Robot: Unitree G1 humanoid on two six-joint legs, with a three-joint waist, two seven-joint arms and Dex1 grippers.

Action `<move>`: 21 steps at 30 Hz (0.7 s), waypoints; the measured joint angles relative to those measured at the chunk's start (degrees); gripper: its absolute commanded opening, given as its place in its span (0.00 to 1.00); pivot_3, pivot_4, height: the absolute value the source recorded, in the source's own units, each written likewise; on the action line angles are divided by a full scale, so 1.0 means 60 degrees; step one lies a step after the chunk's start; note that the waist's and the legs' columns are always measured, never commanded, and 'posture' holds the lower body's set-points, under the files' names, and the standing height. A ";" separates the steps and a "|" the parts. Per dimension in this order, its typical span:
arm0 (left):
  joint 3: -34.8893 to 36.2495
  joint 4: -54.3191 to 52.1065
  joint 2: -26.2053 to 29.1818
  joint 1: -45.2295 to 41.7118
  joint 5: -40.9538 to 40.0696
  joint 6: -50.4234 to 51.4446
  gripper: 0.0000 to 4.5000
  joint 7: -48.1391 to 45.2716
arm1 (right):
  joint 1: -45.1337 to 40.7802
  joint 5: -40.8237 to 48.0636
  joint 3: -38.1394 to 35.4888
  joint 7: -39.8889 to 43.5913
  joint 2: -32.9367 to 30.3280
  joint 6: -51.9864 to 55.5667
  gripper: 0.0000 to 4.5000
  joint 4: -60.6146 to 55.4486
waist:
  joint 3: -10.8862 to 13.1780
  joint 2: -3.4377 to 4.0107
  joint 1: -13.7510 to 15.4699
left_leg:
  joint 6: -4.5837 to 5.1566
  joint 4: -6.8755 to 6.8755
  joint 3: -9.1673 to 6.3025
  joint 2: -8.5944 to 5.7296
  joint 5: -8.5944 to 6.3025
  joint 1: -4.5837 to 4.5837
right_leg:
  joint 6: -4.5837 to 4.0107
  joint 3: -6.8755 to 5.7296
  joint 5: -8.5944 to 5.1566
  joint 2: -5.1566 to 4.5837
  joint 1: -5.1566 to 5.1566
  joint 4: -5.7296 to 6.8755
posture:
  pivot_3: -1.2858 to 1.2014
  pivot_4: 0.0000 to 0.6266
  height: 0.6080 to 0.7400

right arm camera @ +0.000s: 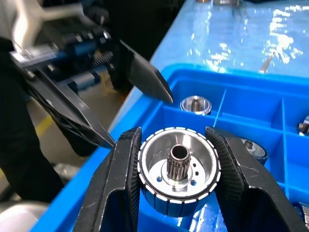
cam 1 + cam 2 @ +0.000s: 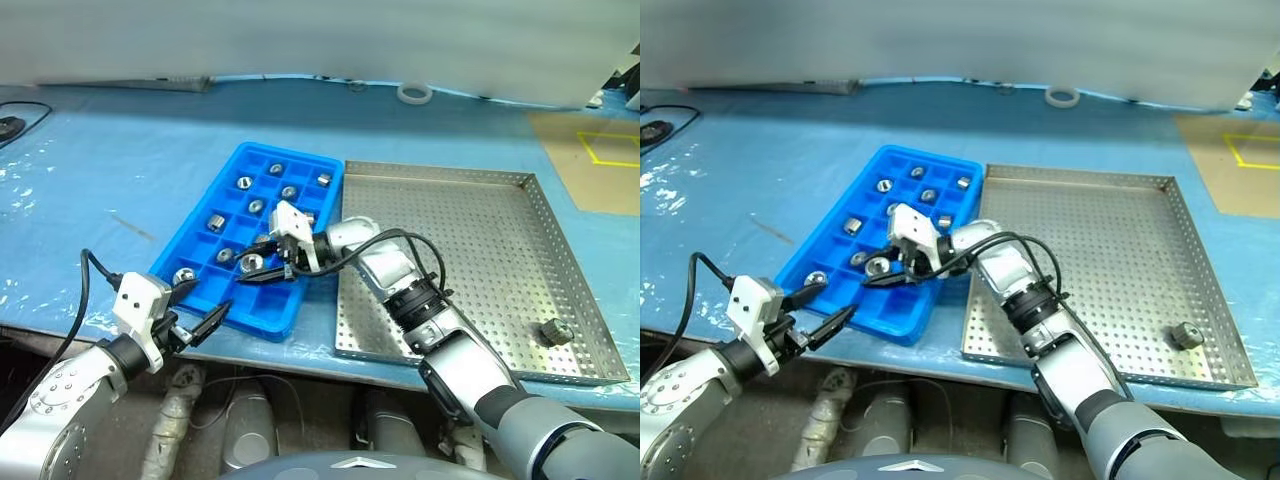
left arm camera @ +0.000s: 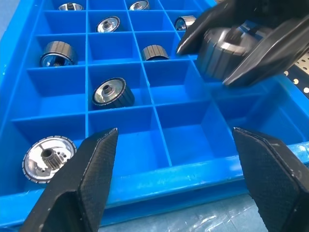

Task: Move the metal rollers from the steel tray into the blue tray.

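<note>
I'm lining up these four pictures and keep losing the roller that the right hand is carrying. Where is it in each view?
Left eye view: the held roller, over the blue tray's near half.
Right eye view: same spot, at the right hand.
Left wrist view: upper right, between two dark fingers.
Right wrist view: centre, clamped.
Shared landmark: the roller in the tray's near-left corner compartment.

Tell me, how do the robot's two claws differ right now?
The right gripper is closed on a metal roller; the left gripper is open and holds nothing. The right one hovers over the blue tray, above its cells; the left one waits at the tray's near edge, pointing in toward it. Both have two black fingers.
</note>
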 measured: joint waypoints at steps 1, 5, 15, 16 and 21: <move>0.0015 0.0000 0.0003 0.0021 -0.0023 0.0004 0.89 -0.0002 | 0.0001 -0.0100 0.0113 -0.0034 0.0010 -0.0078 0.37 0.0079 | 0.0000 0.0000 0.0011 | 0.0000 0.0000 -0.0002 0.0000 0.0000 -0.0001 | 0.0000 -0.0001 0.0000 0.0000 0.0000 0.0000 | 0.65 0.24 1.00; 0.0136 0.0000 0.0008 0.0066 -0.0121 0.0007 0.89 -0.0011 | 0.0003 -0.0195 0.0237 -0.0044 0.0099 -0.0125 0.37 0.0124 | 0.0000 0.0000 0.0029 | 0.0000 0.0000 -0.0003 0.0002 0.0000 0.0000 | -0.0002 -0.0001 0.0001 0.0003 -0.0001 0.0001 | 0.65 0.24 1.00; 0.0207 0.0021 0.0034 0.0063 -0.0120 -0.0009 0.89 -0.0092 | 0.0082 -0.0558 0.0625 -0.0171 0.0250 -0.0253 0.53 0.0123 | 0.0000 0.0000 0.0088 | -0.0001 0.0000 -0.0005 0.0002 0.0000 0.0001 | 0.0000 -0.0001 0.0000 0.0002 0.0001 0.0004 | 0.64 0.24 1.00; 0.0202 0.0033 0.0034 0.0028 -0.0119 -0.0014 0.89 -0.0125 | 0.0082 -0.0559 0.0624 -0.0196 0.0254 -0.0253 0.60 0.0123 | 0.0000 0.0000 0.0089 | -0.0001 0.0000 -0.0005 0.0002 0.0000 0.0002 | -0.0001 -0.0001 0.0001 0.0002 0.0002 0.0005 | 0.64 0.24 1.00; -0.0011 0.0153 0.0042 -0.0360 -0.0103 -0.0018 0.89 -0.0282 | 0.0083 -0.0571 0.0545 -0.0325 0.0156 -0.0283 0.87 0.0118 | -0.0001 -0.0001 0.0083 | -0.0002 0.0003 -0.0005 0.0001 0.0001 0.0007 | -0.0009 0.0001 0.0006 0.0002 0.0007 0.0007 | 0.62 0.24 1.00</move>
